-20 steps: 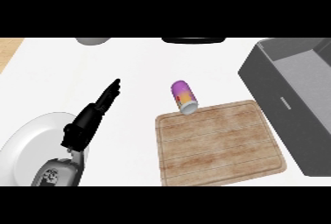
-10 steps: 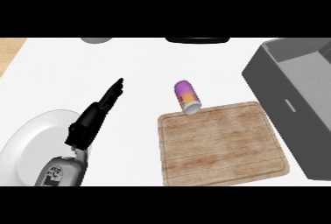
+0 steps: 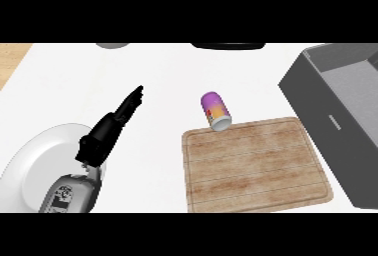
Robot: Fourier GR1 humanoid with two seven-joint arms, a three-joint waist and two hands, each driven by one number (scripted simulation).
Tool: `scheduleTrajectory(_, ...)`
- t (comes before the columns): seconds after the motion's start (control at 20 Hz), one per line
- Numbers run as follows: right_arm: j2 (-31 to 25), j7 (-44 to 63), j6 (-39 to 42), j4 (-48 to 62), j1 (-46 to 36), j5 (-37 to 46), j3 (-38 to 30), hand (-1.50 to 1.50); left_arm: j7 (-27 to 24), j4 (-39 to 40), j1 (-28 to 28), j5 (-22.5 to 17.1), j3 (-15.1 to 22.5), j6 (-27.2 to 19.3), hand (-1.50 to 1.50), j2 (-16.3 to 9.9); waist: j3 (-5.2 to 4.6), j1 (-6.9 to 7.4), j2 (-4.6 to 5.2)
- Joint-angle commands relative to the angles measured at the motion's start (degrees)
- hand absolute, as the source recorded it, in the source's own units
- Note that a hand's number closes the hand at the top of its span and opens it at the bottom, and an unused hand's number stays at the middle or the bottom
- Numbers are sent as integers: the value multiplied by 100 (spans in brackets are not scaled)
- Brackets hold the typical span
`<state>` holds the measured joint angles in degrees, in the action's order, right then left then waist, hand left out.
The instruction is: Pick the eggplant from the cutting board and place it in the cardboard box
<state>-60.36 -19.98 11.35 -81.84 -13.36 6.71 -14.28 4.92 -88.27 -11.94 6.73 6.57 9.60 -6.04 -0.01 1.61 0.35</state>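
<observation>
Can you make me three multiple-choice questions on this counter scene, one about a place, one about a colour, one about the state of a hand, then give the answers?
1. Where does the purple object lie?
A. in the grey box
B. at the cutting board's far edge
C. on the white plate

2. What colour is the box at the right?
A. dark grey
B. brown
C. white

3. How is the left hand?
A. curled round the purple object
B. fingers straight, holding nothing
C. pressed flat on the cutting board

Answers: 1 B, it overlaps the cutting board edge; 2 A, its walls are dark grey; 3 B, it stretches out above the plate.
</observation>
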Motion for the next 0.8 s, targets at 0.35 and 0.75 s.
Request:
scheduleTrajectory(0.35, 1108, 69, 50, 1824, -895, 843, 971, -150, 8, -44, 9, -92, -169, 158, 0, -85, 3, -33, -1)
scheduleTrajectory(0.75, 1685, -532, 430, 3002, -1707, 780, 867, -150, -453, 320, 265, 267, 12, -31, 0, 95, 2, -109, -17)
